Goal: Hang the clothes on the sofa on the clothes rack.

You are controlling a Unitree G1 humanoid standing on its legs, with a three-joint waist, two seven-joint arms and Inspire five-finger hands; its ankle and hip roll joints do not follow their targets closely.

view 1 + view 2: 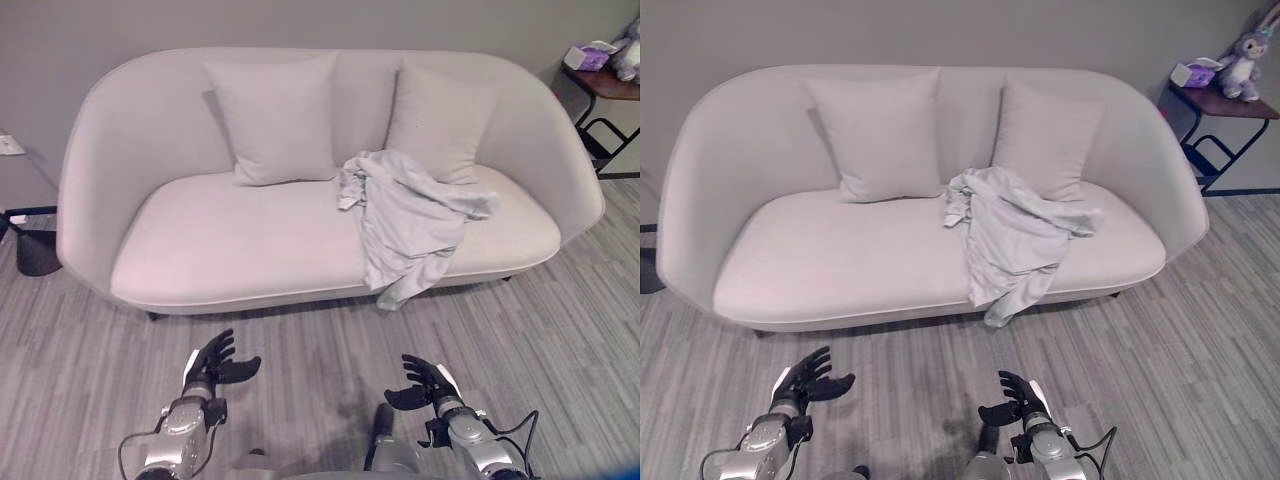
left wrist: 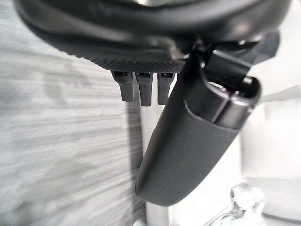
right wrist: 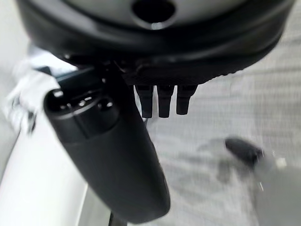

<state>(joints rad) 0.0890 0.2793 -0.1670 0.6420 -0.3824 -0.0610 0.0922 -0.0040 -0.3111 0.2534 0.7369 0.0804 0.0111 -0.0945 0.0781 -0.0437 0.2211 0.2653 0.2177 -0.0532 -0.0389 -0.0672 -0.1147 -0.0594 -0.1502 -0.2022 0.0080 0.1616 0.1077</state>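
Progress: none done; grey shirt (image 1: 410,225) lies on sofa (image 1: 230,250), well ahead of both hands.
Left hand (image 1: 215,365): fingers spread, empty.
Right hand (image 1: 425,380): likewise (rack unseen).

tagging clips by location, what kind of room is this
Most likely a living room or lounge: a pale sofa with two cushions against the wall, a crumpled garment on its seat, a side table holding a plush toy.
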